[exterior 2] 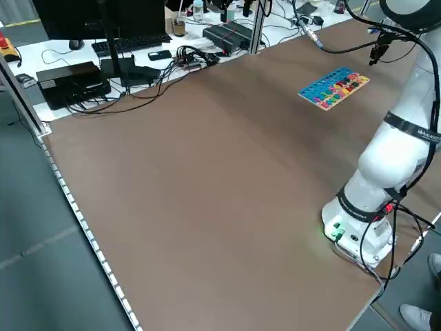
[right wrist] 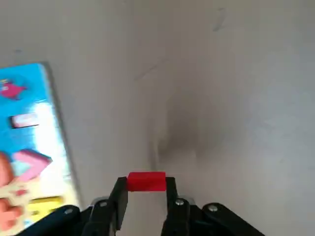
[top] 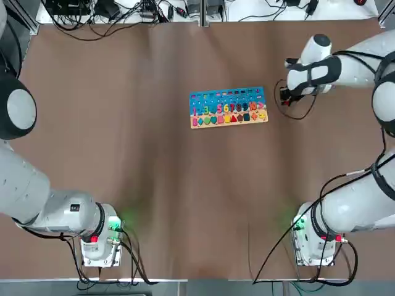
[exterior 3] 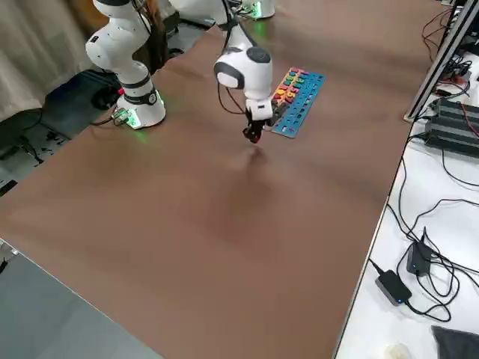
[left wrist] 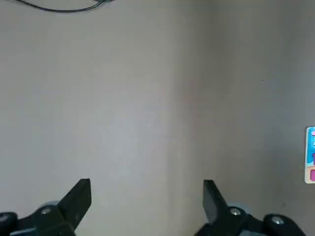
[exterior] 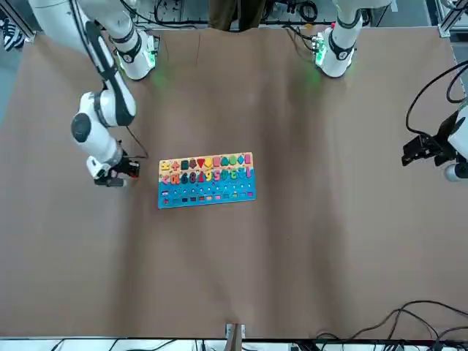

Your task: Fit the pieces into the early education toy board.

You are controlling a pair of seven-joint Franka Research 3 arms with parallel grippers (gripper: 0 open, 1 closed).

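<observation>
Right gripper (right wrist: 143,194) pinching a red piece (right wrist: 146,181) above the table (top: 154,185), just beside the board (top: 228,107); left gripper (left wrist: 146,196) spread wide, far off.

Only legible marks I see: row of coloured numerals on the toy board (top: 228,107), approx 1 thru 9 then a 0 and a pink angle-shaped piece at the end nearest my right arm; individual digits mostly too small to confirm. No labels or brand txt legible elsewhere.
</observation>
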